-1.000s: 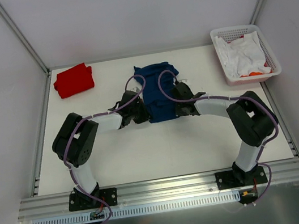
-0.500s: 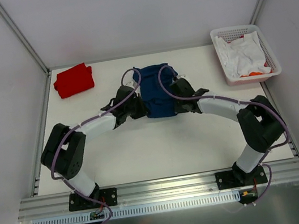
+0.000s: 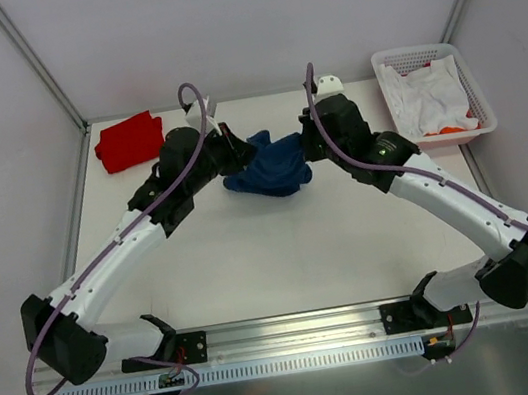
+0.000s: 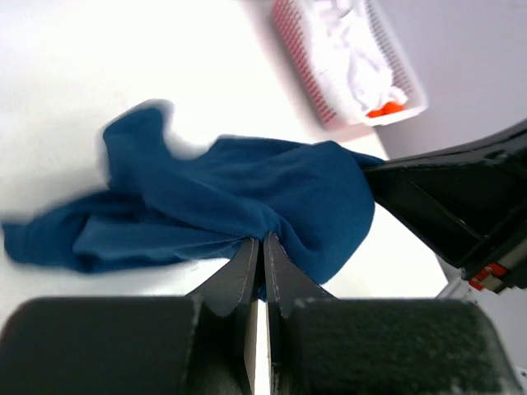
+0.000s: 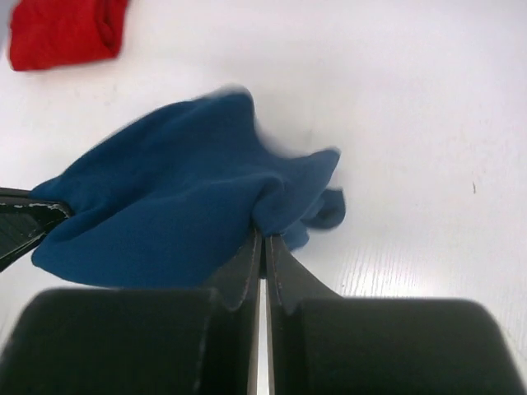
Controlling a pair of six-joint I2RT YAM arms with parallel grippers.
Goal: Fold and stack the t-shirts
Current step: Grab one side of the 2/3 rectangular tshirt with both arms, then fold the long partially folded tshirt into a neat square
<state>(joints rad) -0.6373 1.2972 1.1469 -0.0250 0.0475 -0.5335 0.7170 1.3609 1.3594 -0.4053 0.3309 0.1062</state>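
While our left gripper (image 4: 257,247) and right gripper (image 5: 263,243) each clamp shut on an edge of the navy shirt (image 3: 275,170), it sags bunched between them over the tabletop (image 3: 284,255). We judge its fold unfinished. Far left, the red shirt (image 3: 130,142) lies folded. Stacking is not yet done, and the basket (image 3: 427,143) holds more cloth.

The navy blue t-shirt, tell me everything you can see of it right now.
The navy blue t-shirt is soft, plain-looking cloth, bunched and hanging slack between the two grippers. The left gripper is shut on one edge and the right gripper on the opposite edge. No print shows. It sags over the far middle of the white table; whether its lowest fold touches the surface is unclear.
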